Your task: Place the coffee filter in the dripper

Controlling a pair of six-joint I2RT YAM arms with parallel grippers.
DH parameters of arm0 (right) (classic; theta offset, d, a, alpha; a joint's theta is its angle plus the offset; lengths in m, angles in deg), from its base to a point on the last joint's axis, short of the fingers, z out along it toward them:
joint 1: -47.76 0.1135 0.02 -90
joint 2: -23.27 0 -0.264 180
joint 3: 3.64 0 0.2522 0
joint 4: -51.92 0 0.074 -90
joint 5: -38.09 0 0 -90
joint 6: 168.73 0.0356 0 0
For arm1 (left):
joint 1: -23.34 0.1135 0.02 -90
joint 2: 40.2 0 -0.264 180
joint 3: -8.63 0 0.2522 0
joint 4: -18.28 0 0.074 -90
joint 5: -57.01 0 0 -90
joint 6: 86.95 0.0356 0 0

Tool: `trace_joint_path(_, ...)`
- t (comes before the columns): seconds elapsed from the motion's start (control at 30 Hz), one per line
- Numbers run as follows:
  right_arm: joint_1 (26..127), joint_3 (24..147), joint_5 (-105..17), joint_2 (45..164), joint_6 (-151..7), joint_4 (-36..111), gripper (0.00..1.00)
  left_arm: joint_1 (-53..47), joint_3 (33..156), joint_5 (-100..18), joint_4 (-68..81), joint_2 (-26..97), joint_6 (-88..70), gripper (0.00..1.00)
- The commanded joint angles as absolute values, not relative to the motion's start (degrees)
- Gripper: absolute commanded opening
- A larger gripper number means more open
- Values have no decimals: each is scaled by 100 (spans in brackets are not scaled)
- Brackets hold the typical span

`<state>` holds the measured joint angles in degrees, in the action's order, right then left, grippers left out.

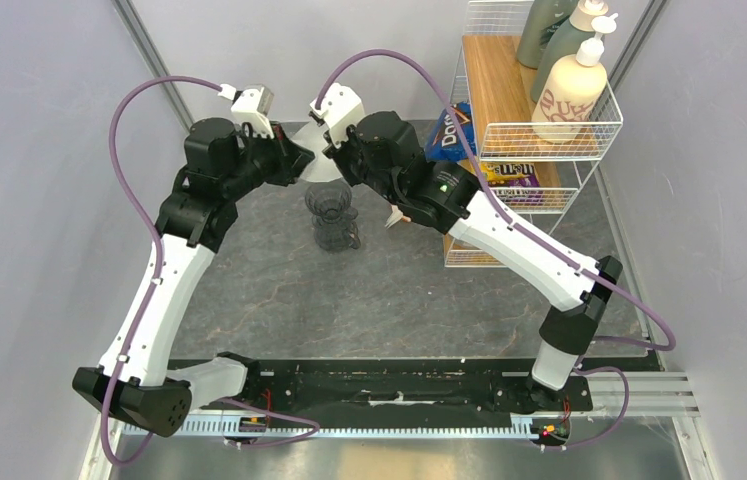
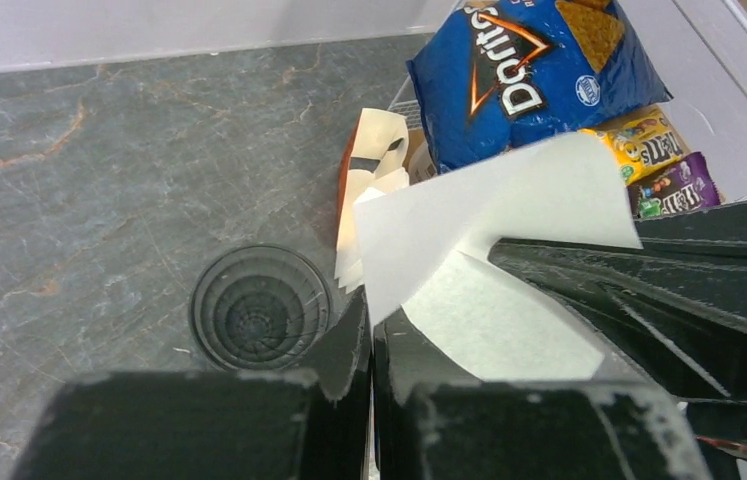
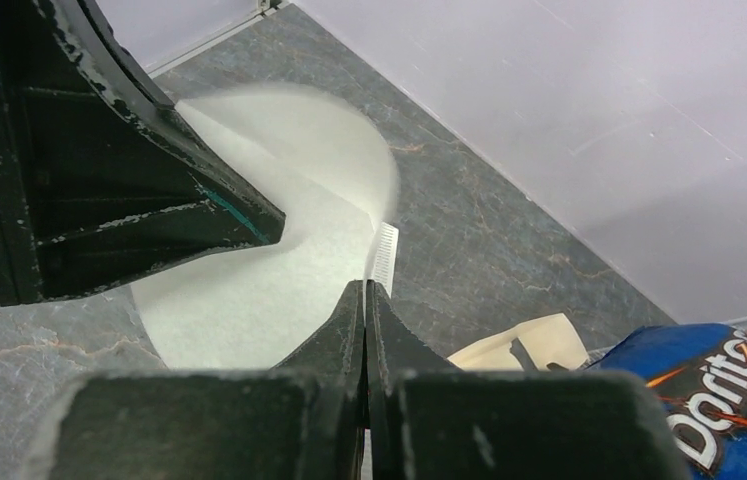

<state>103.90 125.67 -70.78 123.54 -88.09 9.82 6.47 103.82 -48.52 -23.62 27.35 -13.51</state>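
Observation:
The coffee filter (image 1: 321,168), a thin white paper cone, is held in the air between both grippers, just behind and above the dripper (image 1: 332,210). The dripper is a dark see-through ribbed cup standing on a dark see-through mug. The left wrist view looks down into the dripper (image 2: 261,308), left of the fingertips. My left gripper (image 1: 306,161) is shut on one edge of the filter (image 2: 509,210). My right gripper (image 1: 335,152) is shut on the filter's crimped seam (image 3: 383,255). In the right wrist view the filter (image 3: 279,250) spreads out to the left.
A beige-and-white filter packet (image 2: 374,165) lies on the table beside a blue Doritos bag (image 2: 519,80). A wire rack (image 1: 559,140) at the back right holds bottles (image 1: 569,90) and candy packs (image 2: 664,160). Grey walls close in the table on the left, back and right.

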Motion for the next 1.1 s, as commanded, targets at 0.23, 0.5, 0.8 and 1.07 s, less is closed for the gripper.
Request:
trace_joint_path(0.23, 10055, 12850, -7085, 12332, -7483, 1051, 66, 731, 10197, -4361, -1967, 2425, -2329, 2)
trace_joint_path(0.5, 9689, 12420, -6126, 11981, -6796, 1049, 86, 765, 10074, -4314, -1623, 2488, -3136, 2)
trace_joint_path(0.8, 9689, 12354, -6080, 12029, -6674, 1392, 79, 760, 9845, -4363, -1056, 2505, -4184, 2)
trace_joint_path(1.07, 9689, 12375, -6263, 12111, -6544, 1390, 73, 761, 9693, -4279, -731, 2476, -4609, 2)
